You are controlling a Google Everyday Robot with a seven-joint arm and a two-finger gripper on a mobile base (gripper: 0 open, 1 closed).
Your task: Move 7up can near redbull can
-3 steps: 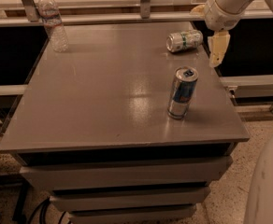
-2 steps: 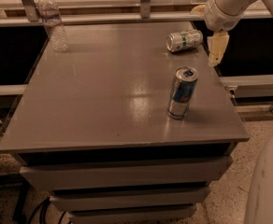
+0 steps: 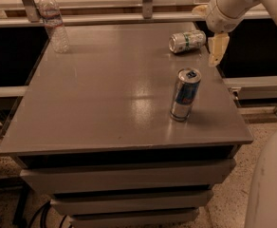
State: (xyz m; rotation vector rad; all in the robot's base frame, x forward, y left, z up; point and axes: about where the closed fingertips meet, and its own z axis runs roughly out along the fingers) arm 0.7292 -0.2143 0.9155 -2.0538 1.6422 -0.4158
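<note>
1. Fingers [image 3: 217,49]: pale, spread apart, with nothing between them. One hangs down just right of the 7up can, the other shows higher up beside the wrist. They look set wide so as to take the can.
2. Gripper [image 3: 208,28]: at the far right rear of the bench, above and just beside the 7up can, apparently not touching it.
3. 7up can [image 3: 187,41]: lying on its side at the rear right of the bench [image 3: 105,103], top end facing left. Lying flat, it may roll when nudged.
4. Redbull can [image 3: 185,94]: standing upright nearer the front right edge, well apart from the 7up can. It is tall and slim, so a knock could topple it.
5. Water bottle [image 3: 54,22]: upright at the rear left corner, well apart from the work.
6. Step judged: approach for the grasp. The move is not yet done.
</note>
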